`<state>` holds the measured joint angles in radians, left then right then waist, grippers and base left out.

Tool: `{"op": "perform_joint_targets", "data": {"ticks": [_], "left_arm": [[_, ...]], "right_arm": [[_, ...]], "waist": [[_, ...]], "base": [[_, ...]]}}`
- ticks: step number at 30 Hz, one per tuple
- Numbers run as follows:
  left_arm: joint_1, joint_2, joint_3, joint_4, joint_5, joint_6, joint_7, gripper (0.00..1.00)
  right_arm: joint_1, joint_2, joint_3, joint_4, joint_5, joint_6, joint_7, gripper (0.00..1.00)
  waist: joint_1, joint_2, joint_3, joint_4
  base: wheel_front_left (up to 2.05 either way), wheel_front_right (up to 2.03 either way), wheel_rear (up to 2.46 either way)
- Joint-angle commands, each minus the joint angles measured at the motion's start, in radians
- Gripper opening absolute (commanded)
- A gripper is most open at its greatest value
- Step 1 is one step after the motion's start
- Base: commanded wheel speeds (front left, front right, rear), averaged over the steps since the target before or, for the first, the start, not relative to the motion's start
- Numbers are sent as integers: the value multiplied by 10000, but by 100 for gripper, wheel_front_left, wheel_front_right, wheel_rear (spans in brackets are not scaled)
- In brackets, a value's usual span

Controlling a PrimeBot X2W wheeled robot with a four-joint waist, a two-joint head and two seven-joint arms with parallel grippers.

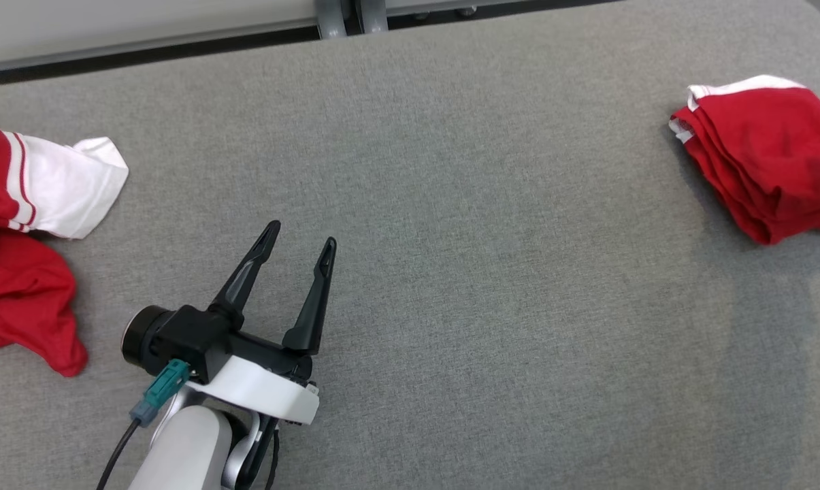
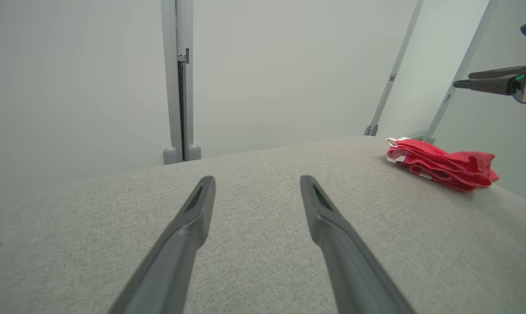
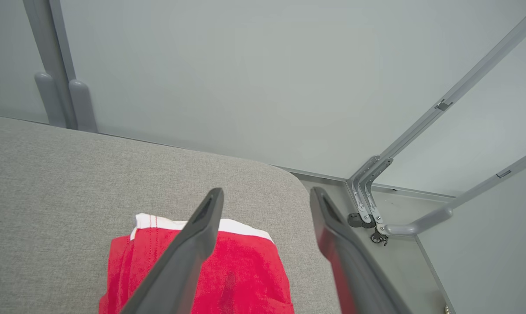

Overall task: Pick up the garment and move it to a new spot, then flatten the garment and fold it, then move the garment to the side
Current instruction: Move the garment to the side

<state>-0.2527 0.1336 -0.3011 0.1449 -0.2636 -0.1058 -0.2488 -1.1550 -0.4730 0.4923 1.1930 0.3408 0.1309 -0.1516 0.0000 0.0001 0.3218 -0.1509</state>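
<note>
The folded garment (image 1: 770, 163) lies at the far right of the grey table (image 1: 450, 204), close to the table's rounded far corner and its right edge. The main hazard is that nearness. If the right claw (image 3: 267, 192) comes down or sweeps sideways with its fingers spread, a tip could catch a layer of the stack. That would pull the fold apart or push the bundle off the table. The cloth is soft and loosely stacked, so even a light brush would likely shift the top layers. A second risk is confusion. A crumpled garment (image 1: 28, 238) in red and white sits at the left edge, and a reach that drags it across the table would undo nothing but could crowd the working space.

The right claw stands wide open and holds nothing. The right wrist view looks down between its fingers onto the red stack. In the left wrist view it hangs in the air well above the cloth, touching nothing. The left claw (image 1: 301, 233) is also spread wide and empty. It is poised over bare table near the left side, just right of the crumpled piece and apart from it.
</note>
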Motion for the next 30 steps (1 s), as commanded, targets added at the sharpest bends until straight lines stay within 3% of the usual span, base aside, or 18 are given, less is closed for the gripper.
{"op": "perform_joint_targets", "data": {"ticks": [1,8,10,12,19,25,30], "left_arm": [[88,-8,61,18,-74,44,-64,100],[680,-3,747,86,-348,373,-158,100],[896,49,974,27,-395,467,-168,100],[1105,71,1149,-24,-443,531,-168,100],[1742,-13,1426,-322,-438,742,-174,100],[2209,-122,1495,-255,-490,839,-175,100],[2470,-302,1570,-103,-323,850,-176,100]], "right_arm": [[244,-15,-24,9,11,0,-124,100],[1508,487,-439,-1253,587,0,-1003,100],[2168,741,-374,-2193,953,0,-1071,100],[2871,564,-362,-3131,1172,-3,-1113,100],[5805,434,-1698,-6278,1123,0,-1140,100],[8563,1308,-3230,-8574,400,0,-1143,100],[10197,2175,-4234,-9514,-139,0,-1143,100]], "waist": [[0,-1,-417,108],[0,-1,-1797,472],[0,-1,-2127,583],[0,-1,-2422,727],[0,-1,-3156,1340],[0,-1,-3446,1679],[0,-1,-3487,1884]], "base": [[0,0,0],[0,0,0],[0,0,0],[0,0,0],[0,0,0],[0,0,0],[0,0,0]]}}
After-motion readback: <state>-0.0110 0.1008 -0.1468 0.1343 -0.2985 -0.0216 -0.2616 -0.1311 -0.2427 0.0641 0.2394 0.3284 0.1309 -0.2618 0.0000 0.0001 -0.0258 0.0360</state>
